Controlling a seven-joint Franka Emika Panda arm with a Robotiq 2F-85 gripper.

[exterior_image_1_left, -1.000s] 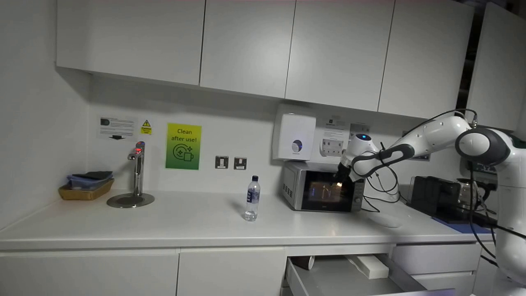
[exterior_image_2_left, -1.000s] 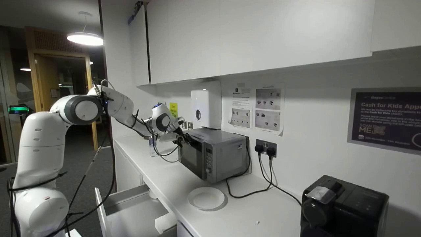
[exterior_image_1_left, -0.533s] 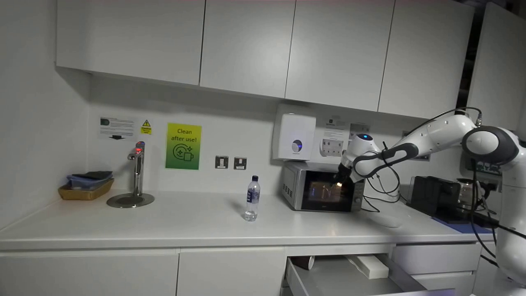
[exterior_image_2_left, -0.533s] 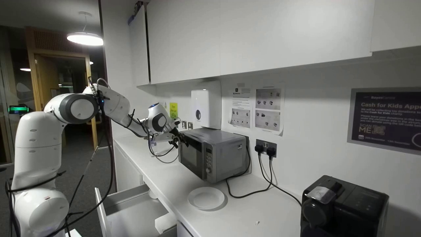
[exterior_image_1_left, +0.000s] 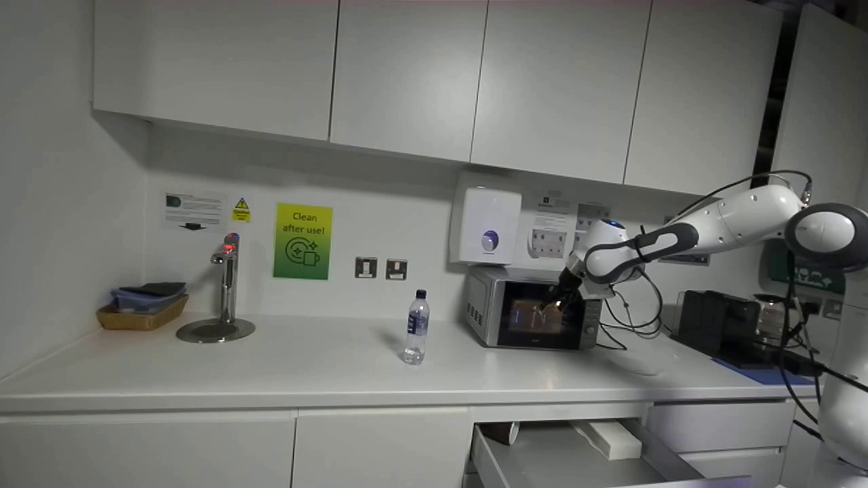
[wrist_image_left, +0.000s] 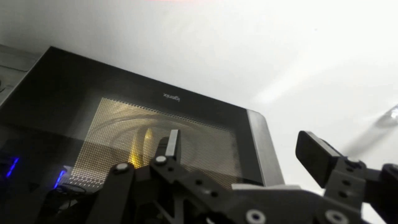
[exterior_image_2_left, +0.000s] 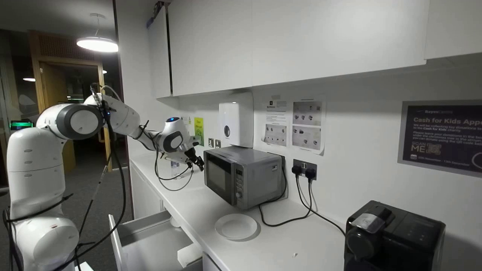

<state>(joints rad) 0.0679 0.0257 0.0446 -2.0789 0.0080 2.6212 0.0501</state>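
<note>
A silver and black microwave [exterior_image_1_left: 483, 313] stands on the counter, its door shut and a light glowing behind the glass. It also shows in an exterior view [exterior_image_2_left: 260, 162] and fills much of the wrist view [wrist_image_left: 130, 84], its lettering upside down. My gripper [wrist_image_left: 238, 137] is open and empty, its fingers [wrist_image_left: 173, 143] wide apart. The silver edge strip [wrist_image_left: 266, 149] of the microwave front appears between them. In an exterior view my gripper [exterior_image_2_left: 200, 164] hangs just in front of the microwave's upper front, with a small gap. In an exterior view my gripper [exterior_image_1_left: 555, 301] overlaps the door.
A water bottle [exterior_image_1_left: 416, 332] stands left of the microwave. A white plate [exterior_image_2_left: 236, 226] lies beside it. Below, an open drawer [exterior_image_1_left: 556, 471] holds a dark cup [exterior_image_1_left: 500, 432] and a white box [exterior_image_1_left: 614, 440]. A black coffee machine [exterior_image_2_left: 395, 241], tap [exterior_image_1_left: 229, 285] and wall cabinets [exterior_image_1_left: 407, 74] surround.
My arm has drawn back from the microwave. The gripper overlapped the microwave's front in an exterior view and now stands off it. The microwave, plate, bottle and drawer have not moved.
</note>
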